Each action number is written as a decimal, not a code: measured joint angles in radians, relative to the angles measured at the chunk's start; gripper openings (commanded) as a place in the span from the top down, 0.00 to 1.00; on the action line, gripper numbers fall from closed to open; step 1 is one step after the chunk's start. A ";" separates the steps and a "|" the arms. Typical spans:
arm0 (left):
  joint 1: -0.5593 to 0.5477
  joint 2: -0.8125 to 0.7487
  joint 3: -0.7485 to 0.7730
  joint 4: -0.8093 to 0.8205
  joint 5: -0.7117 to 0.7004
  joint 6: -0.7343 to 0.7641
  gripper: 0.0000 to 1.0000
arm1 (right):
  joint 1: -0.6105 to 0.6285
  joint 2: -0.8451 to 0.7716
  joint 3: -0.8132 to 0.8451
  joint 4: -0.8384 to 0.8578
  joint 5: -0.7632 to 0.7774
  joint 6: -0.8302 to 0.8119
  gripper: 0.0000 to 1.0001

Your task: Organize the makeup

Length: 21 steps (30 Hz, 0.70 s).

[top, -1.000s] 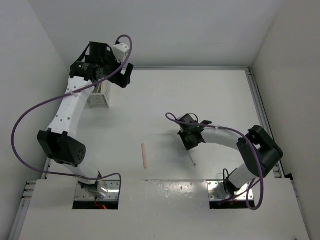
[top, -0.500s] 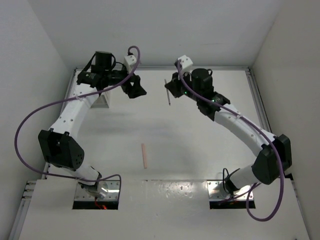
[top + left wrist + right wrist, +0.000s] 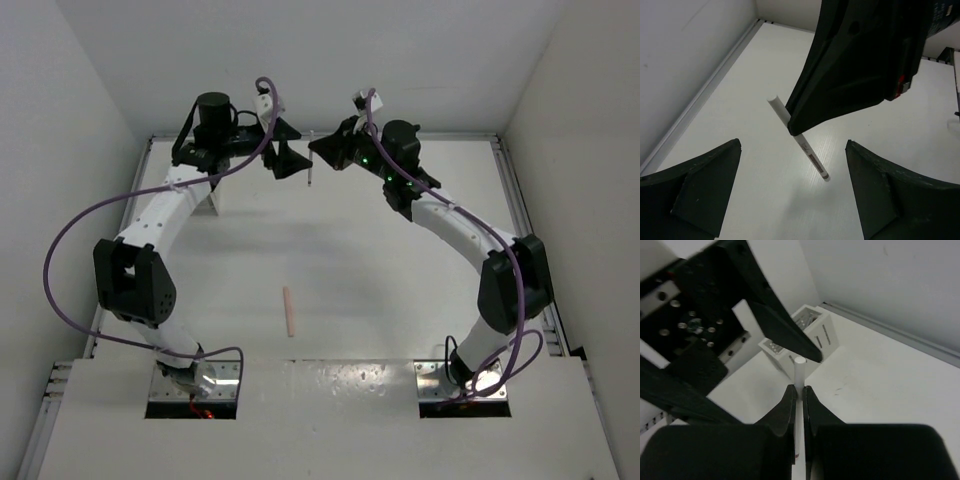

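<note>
Handover is looking like the step in hand: the right gripper [image 3: 798,390] is pinching the thin white pencil [image 3: 806,148] between tightly pressed fingers, holding it near upright in the air well to the right of the white slatted box [image 3: 810,332]. The left gripper [image 3: 287,149] is hovering between the box and the pencil with its fingers spread wide, gripping nothing. The pencil is lining up with that gap, though how far ahead of the fingers it is hanging is hard to tell. The tan wooden stick [image 3: 289,311] is lying on the table well apart from the box, toward the arm bases. If the right fingers are letting go before the left ones are closing squarely, the slim pencil is likely dropping and rolling away from the box. Closing off-centre risks tilting it or knocking the two grippers together.
</note>
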 measured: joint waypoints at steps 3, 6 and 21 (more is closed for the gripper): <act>0.002 0.040 -0.001 0.019 -0.002 -0.015 0.12 | 0.000 0.011 0.000 0.034 -0.024 0.031 1.00; 0.005 0.062 -0.009 0.040 -0.004 -0.040 0.23 | -0.001 0.011 0.000 0.071 -0.040 0.058 1.00; 0.020 0.068 -0.063 0.155 0.039 -0.180 1.00 | 0.008 0.077 0.000 0.143 -0.055 0.147 1.00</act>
